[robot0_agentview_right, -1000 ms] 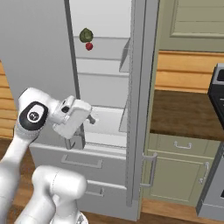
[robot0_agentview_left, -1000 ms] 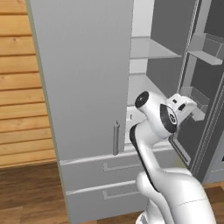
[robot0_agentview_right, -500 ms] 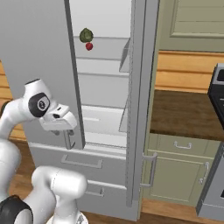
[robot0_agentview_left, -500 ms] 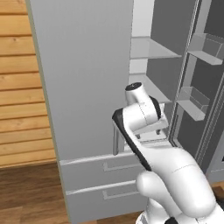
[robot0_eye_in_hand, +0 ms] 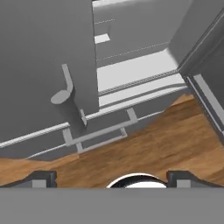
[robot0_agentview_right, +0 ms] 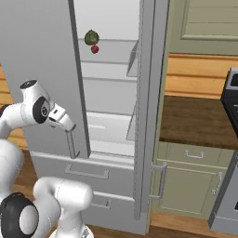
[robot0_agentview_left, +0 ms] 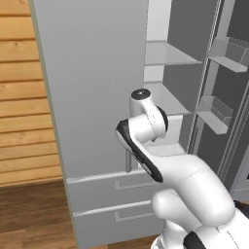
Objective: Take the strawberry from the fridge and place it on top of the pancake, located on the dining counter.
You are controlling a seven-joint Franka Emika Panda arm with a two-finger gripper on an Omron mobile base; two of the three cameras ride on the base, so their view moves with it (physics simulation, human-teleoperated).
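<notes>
We see the fridge [robot0_agentview_right: 116, 139] with its right door swung wide open and its left door [robot0_agentview_left: 92, 87] shut. The strawberry [robot0_agentview_right: 95, 49] sits on a high shelf inside, just under and beside a dark green lumpy ball [robot0_agentview_right: 91, 37]. The two look like they touch.

Our gripper [robot0_agentview_right: 62, 120] is low, in front of the shut left door, near the bar handle [robot0_agentview_right: 71, 144]. It is well below the strawberry and off to the left of the open gap. In the hand view the two finger tips [robot0_eye_in_hand: 41, 178] sit far apart at the bottom, so the gripper is open and holds nothing. That view looks down at the drawer handles [robot0_eye_in_hand: 98, 133] and the wood floor [robot0_eye_in_hand: 144, 148].

The open gap runs between the edge of the left door and the open right door. The shelves inside have lots of bare room.

Half a second ago the gripper was a bit more to the right, closer to the gap. A second ago it was right in front of the lower shelf. The arm has swung back left. The strawberry has not moved.
</notes>
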